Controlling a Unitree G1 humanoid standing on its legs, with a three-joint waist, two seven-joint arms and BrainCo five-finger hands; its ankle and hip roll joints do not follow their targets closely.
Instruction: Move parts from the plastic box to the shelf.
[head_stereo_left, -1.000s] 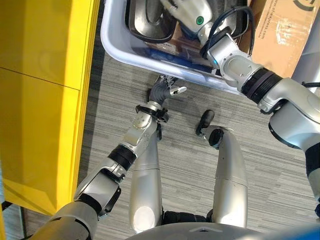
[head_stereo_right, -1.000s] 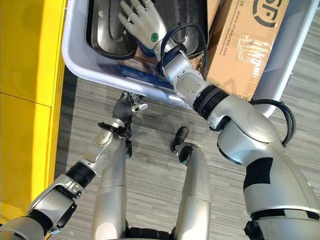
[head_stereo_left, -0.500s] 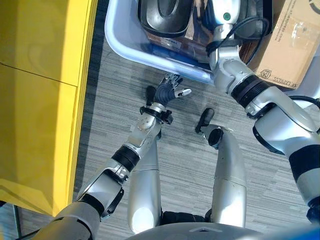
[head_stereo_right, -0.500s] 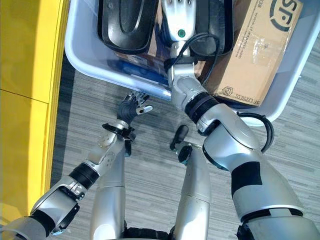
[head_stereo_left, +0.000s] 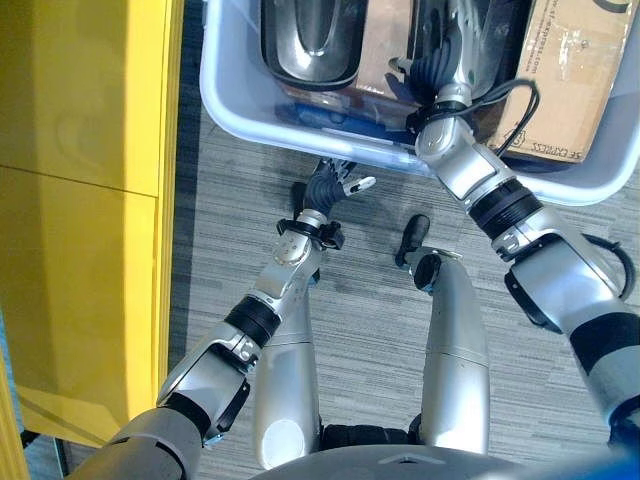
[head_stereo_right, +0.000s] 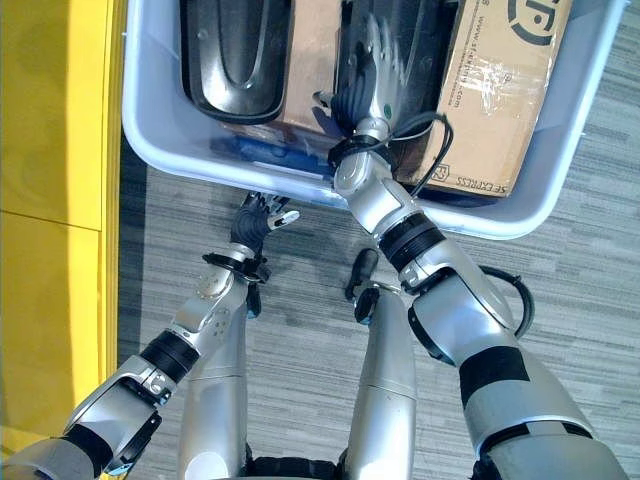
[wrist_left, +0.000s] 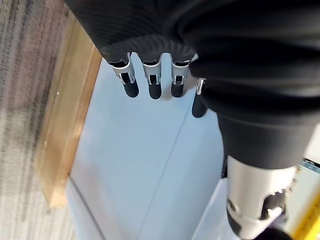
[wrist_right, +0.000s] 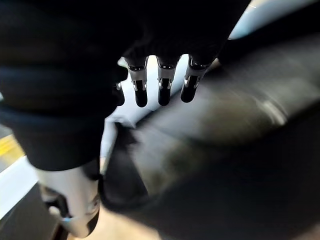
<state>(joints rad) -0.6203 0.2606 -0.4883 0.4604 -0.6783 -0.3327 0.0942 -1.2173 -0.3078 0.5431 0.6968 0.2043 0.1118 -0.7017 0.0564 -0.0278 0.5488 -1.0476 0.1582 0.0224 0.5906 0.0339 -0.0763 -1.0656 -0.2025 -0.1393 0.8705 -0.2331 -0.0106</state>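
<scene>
So basically nothing's left the box yet. The box sits at the top of the frame on the grey floor and it's full: one black part in its upper left, a second black part to the right of that, and a cardboard carton filling the right side.

The right robot hand is reaching into the box, over the second black part. Fingers look spread and straight in the eye views, and in the wrist view they hang over the dark curved shell without wrapping it, so I'd say it's lined up for a grab but has no grip yet.

The left robot hand hangs just below the box's near wall, fingers relaxed and apart, holding nothing.

The yellow surface runs down the left of the frame; could be the shelf, can't tell. No part is on it. So all parts are left to lift and carry.
</scene>
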